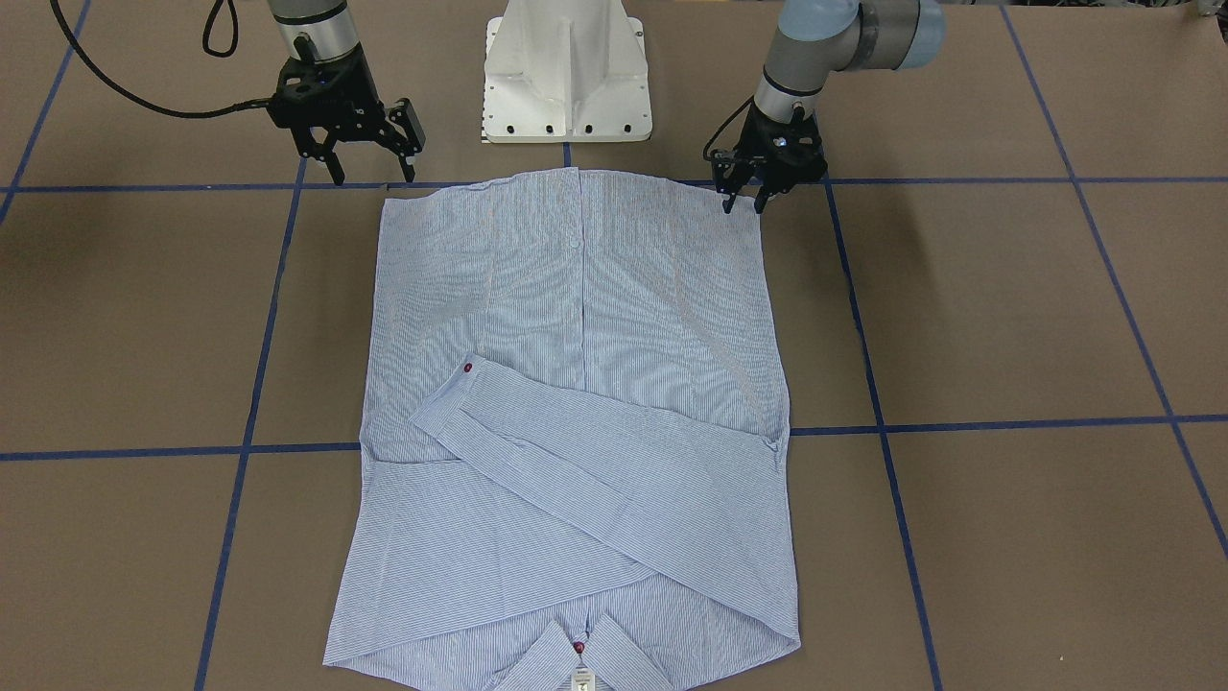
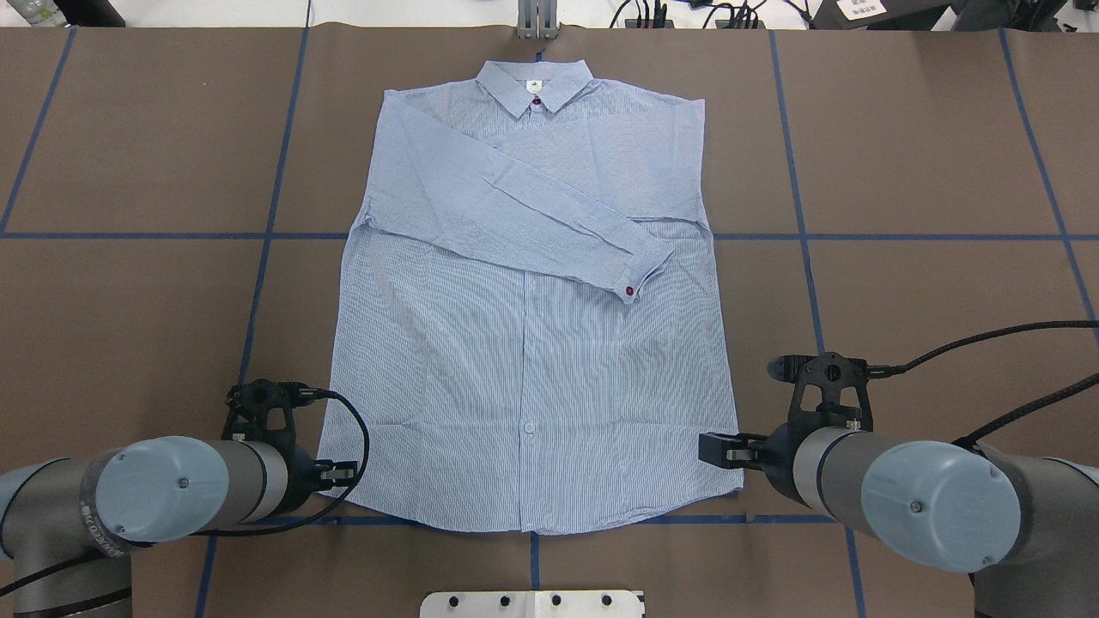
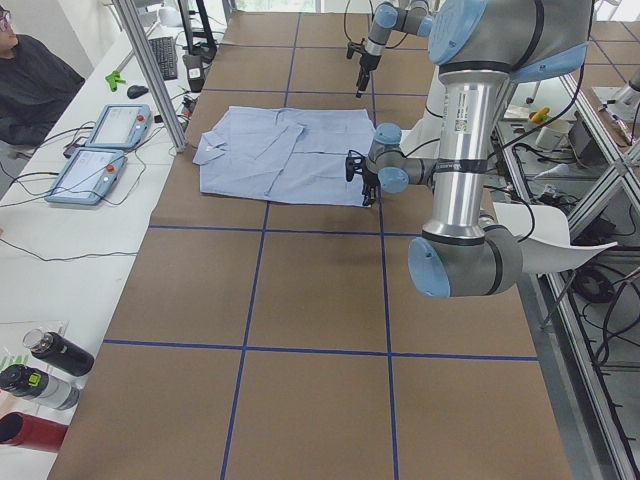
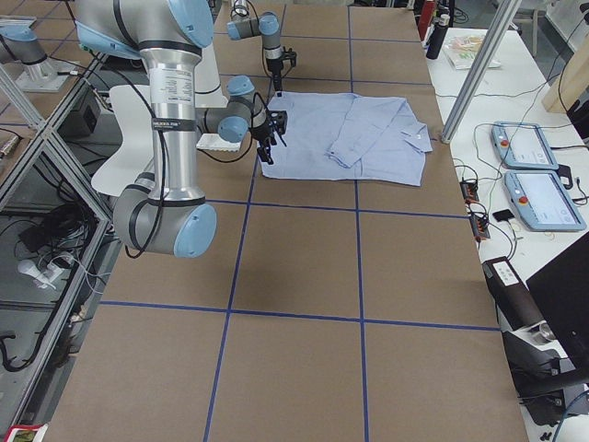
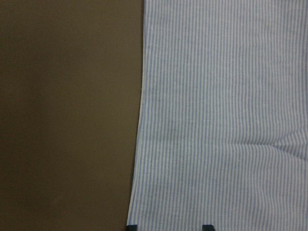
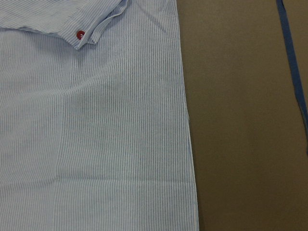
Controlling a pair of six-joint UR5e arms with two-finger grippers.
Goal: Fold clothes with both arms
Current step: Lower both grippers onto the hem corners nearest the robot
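Observation:
The striped blue-and-white shirt lies flat and buttoned on the table, collar far from the robot, with a sleeve folded across the chest and its red-buttoned cuff on top. My left gripper hangs open, pointing down over the hem corner on the robot's left. In the left wrist view its fingertips straddle the shirt's side edge. My right gripper is open just outside the opposite hem corner, holding nothing. The right wrist view shows the shirt's edge and the cuff, no fingers.
The white pedestal base stands just behind the hem. Blue tape lines grid the brown table. A black cable trails from the right wrist. Teach pendants and bottles sit on a side bench, with a person seated nearby.

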